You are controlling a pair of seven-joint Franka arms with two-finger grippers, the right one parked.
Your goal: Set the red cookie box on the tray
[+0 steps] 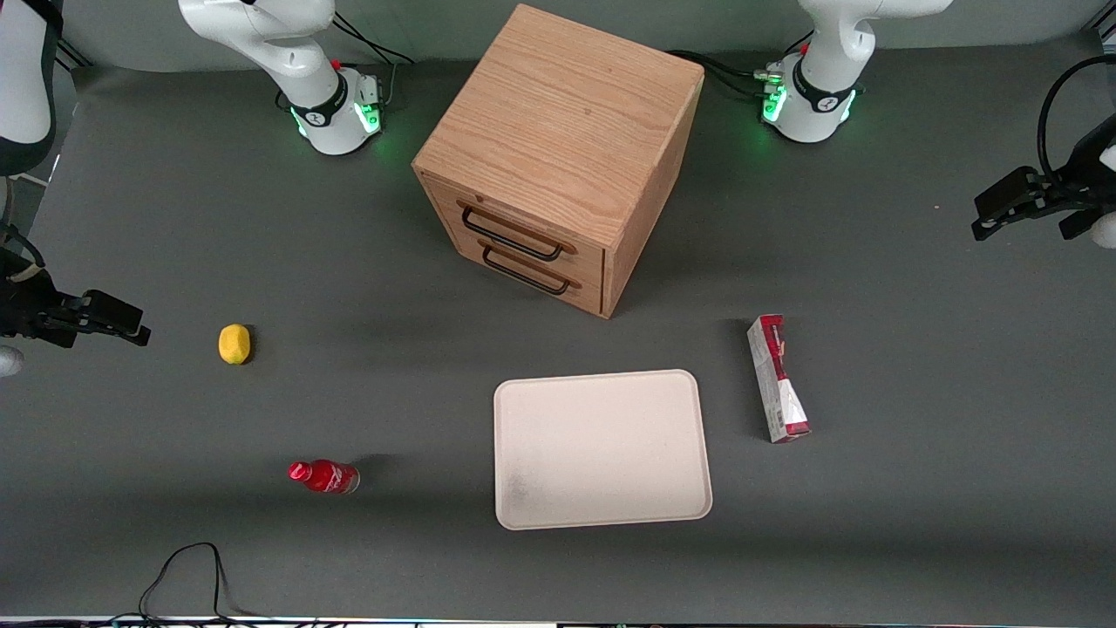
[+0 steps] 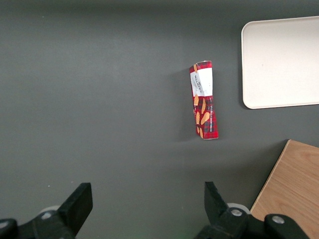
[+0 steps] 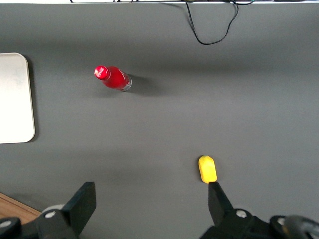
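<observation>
The red cookie box (image 1: 778,379) lies flat on the grey table beside the tray (image 1: 602,449), toward the working arm's end, with a gap between them. The wrist view shows the box (image 2: 204,100) lengthwise, its white panel toward the tray (image 2: 281,62). The tray is cream-beige with nothing on it, and sits nearer the front camera than the cabinet. My left gripper (image 1: 983,218) hangs above the table at the working arm's end, well apart from the box and farther from the front camera than it. The gripper (image 2: 147,191) is open with nothing between its fingers.
A wooden two-drawer cabinet (image 1: 558,148) stands mid-table, its corner (image 2: 294,189) close to the box. Toward the parked arm's end lie a yellow lemon-like object (image 1: 234,343) and a small red bottle (image 1: 324,476). A black cable (image 1: 187,567) loops at the front edge.
</observation>
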